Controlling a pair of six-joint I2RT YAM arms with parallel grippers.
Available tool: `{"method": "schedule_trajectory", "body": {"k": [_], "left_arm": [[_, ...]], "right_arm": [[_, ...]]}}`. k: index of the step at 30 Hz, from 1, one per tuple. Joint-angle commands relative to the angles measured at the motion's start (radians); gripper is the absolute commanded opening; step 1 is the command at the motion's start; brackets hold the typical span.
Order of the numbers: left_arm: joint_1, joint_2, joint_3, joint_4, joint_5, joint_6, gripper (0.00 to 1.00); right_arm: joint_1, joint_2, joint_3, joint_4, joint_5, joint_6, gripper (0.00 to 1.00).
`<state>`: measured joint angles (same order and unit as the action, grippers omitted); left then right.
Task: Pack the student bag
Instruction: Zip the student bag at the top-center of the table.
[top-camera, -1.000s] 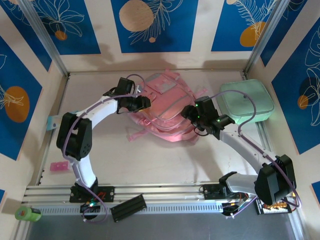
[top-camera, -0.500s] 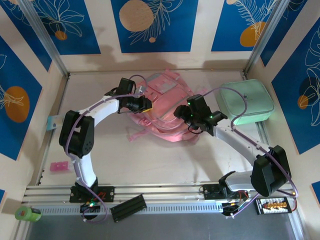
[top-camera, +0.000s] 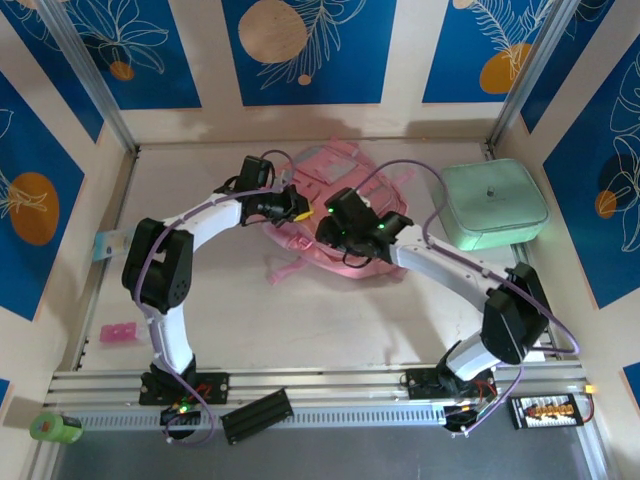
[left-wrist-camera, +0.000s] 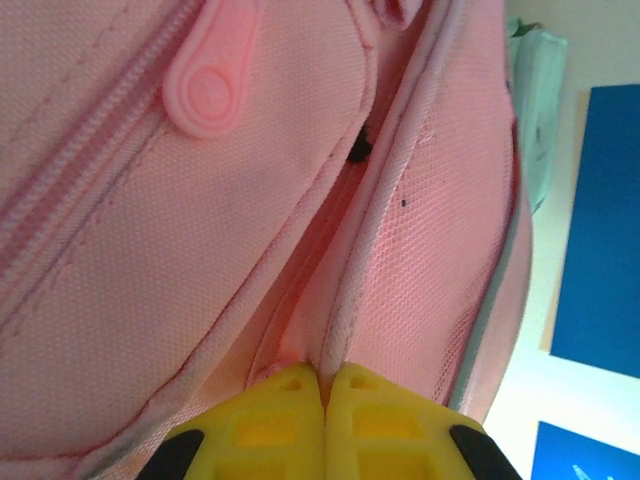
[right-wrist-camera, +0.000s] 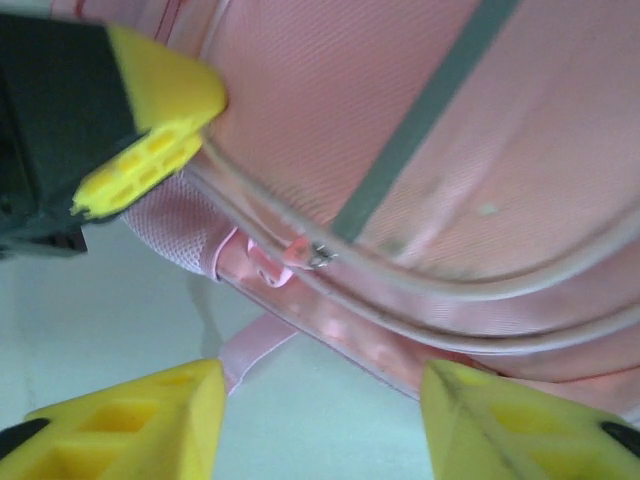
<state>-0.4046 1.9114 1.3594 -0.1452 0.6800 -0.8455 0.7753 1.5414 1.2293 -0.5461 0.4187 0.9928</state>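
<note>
Right now the bag (top-camera: 335, 178) lies on its side toward the back of the table (top-camera: 330, 330), roughly midway across, with the mint case (top-camera: 492, 205) well apart to its right. The left gripper (left-wrist-camera: 326, 385) is closed, its yellow tips pinching a thin piped seam on the bag's left side, just below a pocket with a pink zip pull (left-wrist-camera: 208, 85). That hold looks slight: only the very tips bite, and on a narrow ridge of cloth, so a firm tug could let the seam slide out. The right gripper (right-wrist-camera: 320, 400) hangs over the bag's near edge with its fingers spread apart and holding nothing; a small metal slider (right-wrist-camera: 318, 256) sits on the zip line ahead of them, and a loose strap (right-wrist-camera: 262, 350) lies just beneath. If the aim is that slider, the fingers could close on strap or mesh instead, since all three sit crowded together. The two grippers are also very near each other, the left one's finger showing at the corner of the right wrist view, so a careless reach risks a knock. Nothing anchors the soft bag, so a pull from either side may simply drag it across the table rather than open it. The right arm's cable (top-camera: 400, 168) arcs over the bag and could snag.
</note>
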Motion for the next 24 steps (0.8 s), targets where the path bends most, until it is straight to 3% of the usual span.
{"method": "schedule_trajectory", "body": {"k": [1,9,24], "left_arm": [[-0.017,-0.033,0.016,0.120,0.021,-0.079,0.00],[-0.024,-0.015,0.028,0.138,0.024,-0.103,0.00],[-0.025,-0.022,0.020,0.141,0.030,-0.099,0.00]], "right_arm": [[0.018,0.067,0.067,-0.083,0.098,0.033,0.46],[0.030,0.218,0.168,-0.030,0.155,0.085,0.38],[0.033,0.276,0.174,0.056,0.263,0.155,0.28]]}}
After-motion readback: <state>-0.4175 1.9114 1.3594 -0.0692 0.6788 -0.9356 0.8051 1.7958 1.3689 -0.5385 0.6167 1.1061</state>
